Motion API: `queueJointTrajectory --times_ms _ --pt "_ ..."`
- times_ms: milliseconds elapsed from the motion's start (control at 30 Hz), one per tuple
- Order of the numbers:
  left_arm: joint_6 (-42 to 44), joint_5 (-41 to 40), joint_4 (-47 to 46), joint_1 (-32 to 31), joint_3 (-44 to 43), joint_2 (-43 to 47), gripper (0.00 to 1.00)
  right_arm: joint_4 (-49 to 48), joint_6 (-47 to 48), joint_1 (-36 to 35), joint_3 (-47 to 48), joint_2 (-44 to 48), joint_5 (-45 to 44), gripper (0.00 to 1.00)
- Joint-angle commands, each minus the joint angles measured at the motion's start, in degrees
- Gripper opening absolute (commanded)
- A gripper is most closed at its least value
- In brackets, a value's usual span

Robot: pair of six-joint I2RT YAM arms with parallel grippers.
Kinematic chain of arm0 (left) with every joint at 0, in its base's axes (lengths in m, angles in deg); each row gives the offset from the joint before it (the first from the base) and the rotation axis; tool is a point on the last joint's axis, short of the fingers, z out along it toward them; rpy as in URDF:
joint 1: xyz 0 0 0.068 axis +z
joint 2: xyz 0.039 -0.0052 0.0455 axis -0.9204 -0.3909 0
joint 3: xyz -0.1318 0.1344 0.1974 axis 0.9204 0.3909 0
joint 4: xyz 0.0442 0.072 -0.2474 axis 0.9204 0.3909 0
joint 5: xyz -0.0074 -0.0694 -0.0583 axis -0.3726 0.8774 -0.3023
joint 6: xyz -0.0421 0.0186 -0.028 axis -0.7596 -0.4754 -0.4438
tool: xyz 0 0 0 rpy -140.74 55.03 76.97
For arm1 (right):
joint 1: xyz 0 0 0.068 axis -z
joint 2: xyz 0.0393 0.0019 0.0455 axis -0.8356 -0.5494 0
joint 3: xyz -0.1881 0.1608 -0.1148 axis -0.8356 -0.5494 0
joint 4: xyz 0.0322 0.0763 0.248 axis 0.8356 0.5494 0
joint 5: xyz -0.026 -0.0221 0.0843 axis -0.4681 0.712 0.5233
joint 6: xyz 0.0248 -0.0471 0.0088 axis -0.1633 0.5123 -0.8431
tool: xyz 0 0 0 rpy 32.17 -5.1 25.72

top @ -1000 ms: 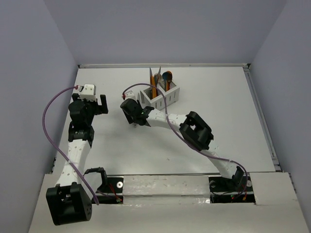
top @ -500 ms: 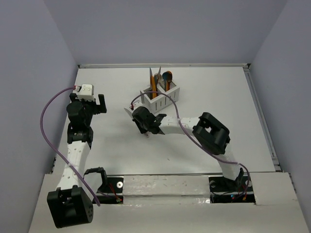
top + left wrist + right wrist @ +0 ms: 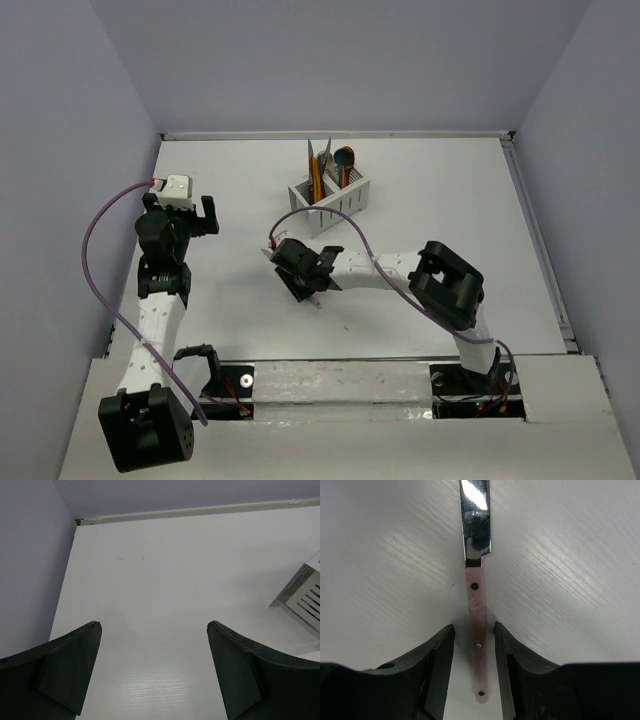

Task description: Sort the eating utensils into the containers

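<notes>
Right fingers (image 3: 435, 670) sit low on the bench (image 3: 380, 555), parted just wider than the pink handle of a table knife (image 3: 475, 585). There is a sliver of bench on either side of the handle, so they straddle it without clamping. The knife lies flat, its shiny blade pointing away and running out of the top of the wrist view. From above the wrist covers most of it; only a pale tip pokes out near the right fingers.

Far and slightly right of that stands the white slotted caddy (image 3: 335, 205), with upright utensils (image 3: 318, 168) in orange, grey and blue; which compartment each is in is hard to tell.

Over on the left, the left fingers (image 3: 75, 655) are spread wide above bare bench, holding nothing. One caddy corner is cut off at the right edge of their view.
</notes>
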Motion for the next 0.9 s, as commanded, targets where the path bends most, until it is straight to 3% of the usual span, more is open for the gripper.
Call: queueJointTrajectory --times_ms 0,467,533,600,633,867 --pt "0.06 0.73 -2.96 0.56 0.21 0.64 0.99 14.15 1.03 -0.41 1.72 -8.22 -1.28 0.44" --pt "-0.03 3.37 -3.04 0.91 0.56 0.20 0.99 15.65 4.46 -0.41 8.49 -14.73 -5.87 0.38" --pt "0.15 3.55 -3.31 1.18 0.65 0.55 0.99 14.95 5.43 -0.41 9.90 -16.13 -5.60 0.32" --pt "0.32 3.63 -3.40 1.26 0.74 0.90 0.99 14.77 5.87 -0.41 11.21 -17.53 -6.04 0.06" --pt "0.32 3.81 -3.40 1.44 0.82 0.99 0.99 14.77 5.87 -0.41 11.48 -17.80 -6.39 0.00" --pt "0.32 5.30 -3.83 1.70 1.17 0.56 0.99 10.03 8.06 -0.41 10.17 -10.18 -6.92 0.00"
